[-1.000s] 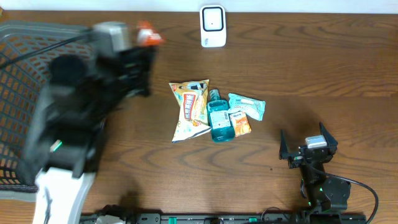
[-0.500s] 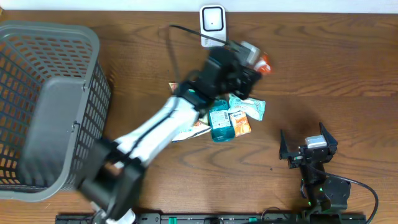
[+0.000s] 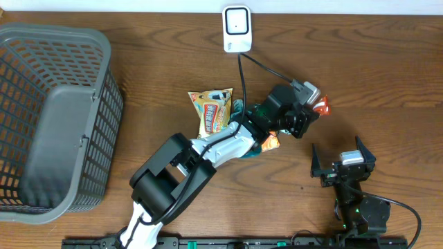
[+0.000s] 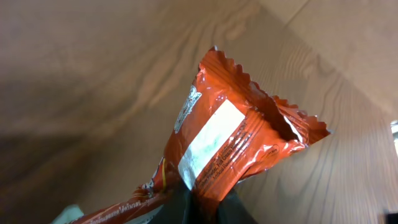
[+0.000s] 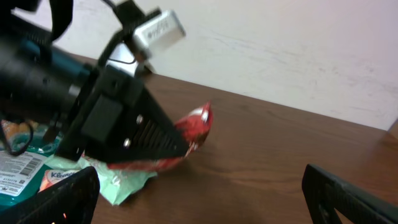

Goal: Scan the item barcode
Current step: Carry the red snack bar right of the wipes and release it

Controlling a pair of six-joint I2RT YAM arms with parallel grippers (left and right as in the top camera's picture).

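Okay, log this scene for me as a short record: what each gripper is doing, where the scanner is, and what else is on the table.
left gripper: shut on orange packet, white label facing the wrist camera
right gripper: open, holding nothing, near front right of table
scanner: white, at the far edge, apart from the packet
basket: grey, at the left end
pile: yellow snack bag visible, other items partly hidden under the left arm
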